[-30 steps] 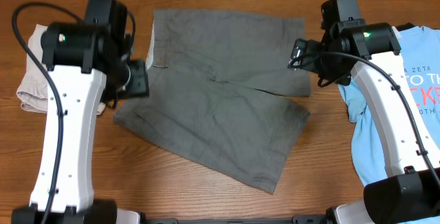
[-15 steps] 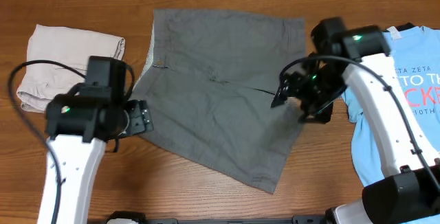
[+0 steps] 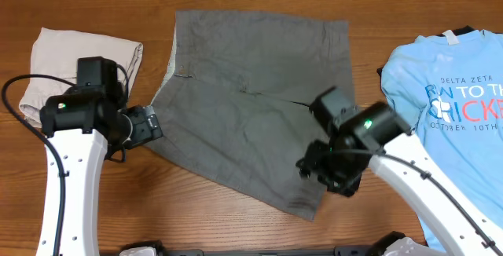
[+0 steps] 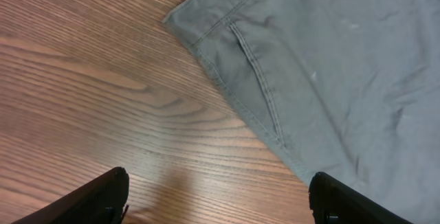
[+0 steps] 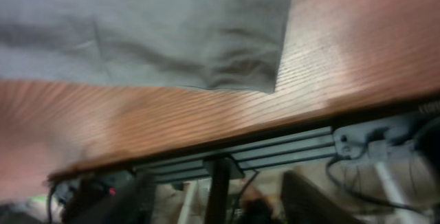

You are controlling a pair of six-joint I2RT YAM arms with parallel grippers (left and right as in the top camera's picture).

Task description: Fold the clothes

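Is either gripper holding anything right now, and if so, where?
Nothing is held: left gripper and right gripper are both open, neither gripping the dark grey shorts.

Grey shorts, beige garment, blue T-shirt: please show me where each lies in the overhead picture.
grey shorts (image 3: 251, 91): overhead view, middle of the cloth.
beige garment (image 3: 63, 52): overhead view, upper folded part.
blue T-shirt (image 3: 410, 74): overhead view, plain cloth beside the print.

Looks down on grey shorts (image 5: 137, 25) lying flat across the far part of a wooden table (image 5: 330, 52), one hem corner ending toward the right. Takes in the table's near edge, with a metal rail (image 5: 275, 152) and cables (image 5: 357, 176) beneath. Catches the right gripper (image 5: 216, 200) as two dark, blurred fingers (image 5: 113, 200), spread apart, nothing between.
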